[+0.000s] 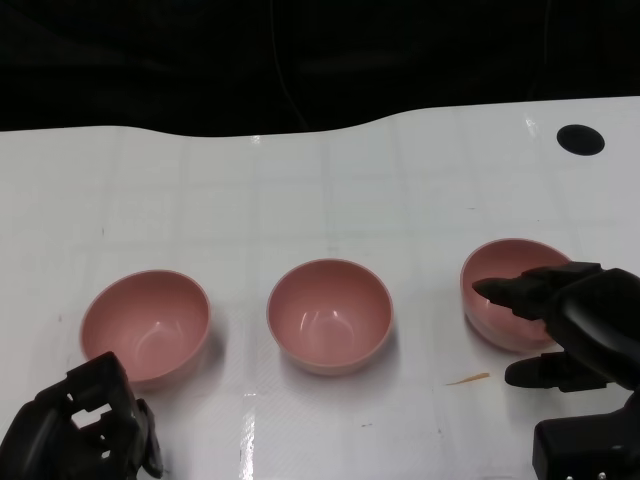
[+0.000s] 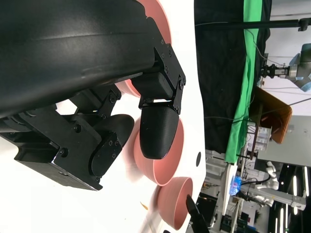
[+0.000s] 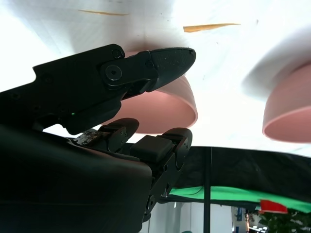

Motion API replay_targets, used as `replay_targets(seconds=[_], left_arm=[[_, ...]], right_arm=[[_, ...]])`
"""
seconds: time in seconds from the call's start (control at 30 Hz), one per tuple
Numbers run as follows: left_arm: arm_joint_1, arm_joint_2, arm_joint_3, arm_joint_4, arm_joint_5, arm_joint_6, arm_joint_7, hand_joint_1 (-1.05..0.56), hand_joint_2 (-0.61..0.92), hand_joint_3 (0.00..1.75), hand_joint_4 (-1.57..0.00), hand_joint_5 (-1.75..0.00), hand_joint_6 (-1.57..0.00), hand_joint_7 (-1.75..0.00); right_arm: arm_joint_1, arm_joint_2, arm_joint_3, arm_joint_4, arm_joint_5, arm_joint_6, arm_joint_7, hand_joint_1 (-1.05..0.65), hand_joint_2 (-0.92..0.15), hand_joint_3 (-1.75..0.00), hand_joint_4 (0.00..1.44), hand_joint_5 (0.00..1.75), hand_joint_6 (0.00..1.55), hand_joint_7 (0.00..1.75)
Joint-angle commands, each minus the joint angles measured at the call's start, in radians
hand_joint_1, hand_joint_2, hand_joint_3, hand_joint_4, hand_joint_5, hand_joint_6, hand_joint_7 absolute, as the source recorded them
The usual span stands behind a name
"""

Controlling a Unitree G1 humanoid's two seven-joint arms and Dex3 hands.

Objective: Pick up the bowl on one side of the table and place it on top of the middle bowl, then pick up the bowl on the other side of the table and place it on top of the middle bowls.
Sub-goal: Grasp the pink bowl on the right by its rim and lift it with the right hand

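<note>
3 pink bowls stand in a row on the white tabletop (image 1: 300, 180), all upright and each apart from the others. The left bowl (image 1: 146, 325) is near the robot's left hand (image 1: 85, 425), the middle bowl (image 1: 329, 314) is between the 2 others, and the right bowl (image 1: 500, 290) is at the robot's right hand (image 1: 570, 325).

The right hand is spread wide around the right bowl. In the head view 1 finger reaches over the near rim into the bowl, and another part of the hand lies low on the tabletop just beside the bowl's near side. In the right wrist view the upper finger is beside the bowl's outer side and the other fingers are at its open rim, but I cannot tell if they already touch it. The bowl rests on the tabletop.

The left hand is low at the near edge, just beside the left bowl and not touching it. It holds nothing; its fingers are loosely bent and apart.

A thin orange sliver (image 1: 468, 379) lies on the tabletop between the middle bowl and the right bowl, close to the right hand. A round black hole (image 1: 580, 139) is in the far right part of the tabletop.
</note>
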Motion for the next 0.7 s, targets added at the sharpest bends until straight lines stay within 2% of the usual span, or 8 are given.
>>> replay_targets(seconds=[0.03,0.2,0.33,0.57,0.63,0.7], left_arm=[[0.006,0.010,0.001,-0.009,0.004,-0.009,0.010,0.01,0.49,1.39,-0.94,-1.75,-0.78,-1.75],[0.012,0.009,-0.001,-0.017,-0.001,-0.010,0.006,0.01,0.49,1.39,-0.95,-1.75,-0.79,-1.75],[0.016,0.008,-0.002,-0.023,-0.007,-0.009,0.003,0.02,0.49,1.39,-0.94,-1.75,-0.78,-1.75],[0.023,0.011,-0.002,-0.033,-0.023,-0.001,-0.006,0.02,0.52,1.32,-0.92,-1.75,-0.78,-1.75],[0.024,0.014,-0.005,-0.032,-0.013,-0.011,-0.005,0.01,0.55,1.28,-0.92,-1.75,-0.78,-1.75],[0.023,0.014,-0.006,-0.031,-0.011,-0.017,-0.004,0.01,0.56,1.26,-0.92,-1.75,-0.78,-1.75]], right_arm=[[-0.035,-0.011,0.029,0.054,0.002,-0.004,-0.024,-0.84,-0.92,-0.13,0.55,0.01,0.51,0.02],[-0.105,0.008,0.079,0.172,0.027,-0.027,-0.011,-0.67,-0.92,-0.10,0.64,0.04,0.58,0.03],[-0.143,0.017,0.104,0.241,0.041,-0.043,-0.025,-0.62,-0.92,-0.09,0.69,0.05,0.62,0.04],[-0.223,0.058,0.152,0.429,0.061,-0.096,-0.089,-0.51,-0.92,-0.07,0.89,0.11,0.80,0.08],[-0.238,0.068,0.160,0.473,0.074,-0.121,-0.106,-0.40,-0.92,-0.10,1.05,0.21,0.93,0.09],[-0.248,0.076,0.162,0.522,0.099,-0.172,-0.134,-0.37,-0.92,-0.12,1.08,0.26,0.97,0.08]])
